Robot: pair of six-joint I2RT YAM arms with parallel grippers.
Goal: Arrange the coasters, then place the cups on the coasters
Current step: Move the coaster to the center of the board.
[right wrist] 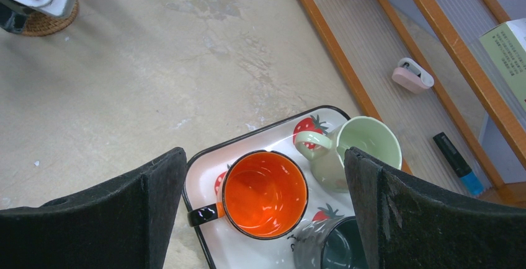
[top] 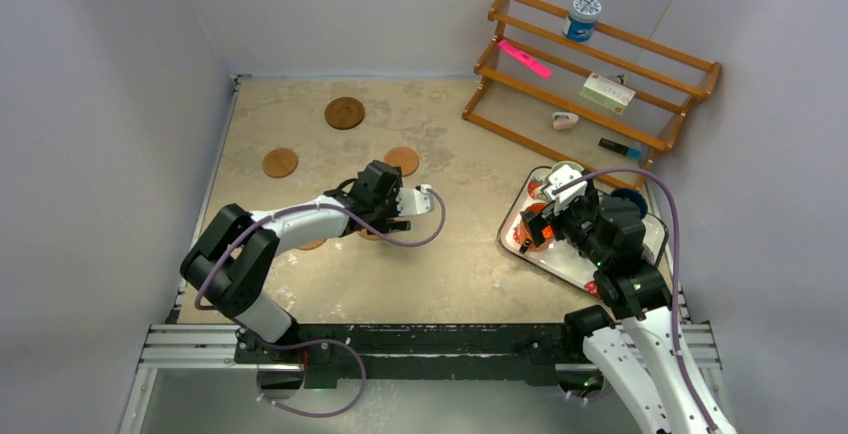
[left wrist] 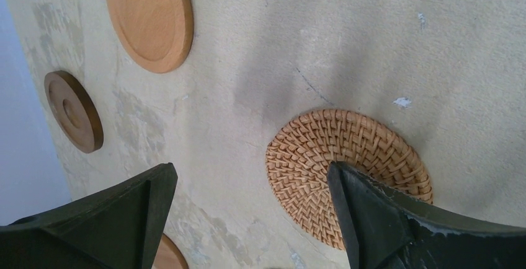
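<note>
Several round coasters lie on the table: a dark wooden one (top: pixel 344 112) (left wrist: pixel 73 111), plain light ones (top: pixel 280 162) (top: pixel 402 160) (left wrist: pixel 149 18), and a woven one (left wrist: pixel 347 170). My left gripper (left wrist: pixel 248 176) (top: pixel 385 222) hangs open just above the table, its right finger over the woven coaster's edge. Cups stand on the strawberry-print tray (right wrist: pixel 273 123) (top: pixel 585 269): orange (right wrist: pixel 265 193) (top: pixel 530 229), pale green (right wrist: pixel 356 151) (top: pixel 565 169), dark grey-teal (right wrist: pixel 335 247), dark blue (top: pixel 628 199). Above the orange cup, my right gripper (right wrist: pixel 265 160) (top: pixel 545 222) is open and holds nothing.
A wooden rack (top: pixel 590 74) at the back right holds a blue-and-white tub (top: pixel 582 16), a pink marker (top: pixel 525 58), a box (top: pixel 608 92) and a pink tape dispenser (right wrist: pixel 412 75). Another coaster (top: pixel 313 244) lies partly under the left arm. Walls close in on three sides.
</note>
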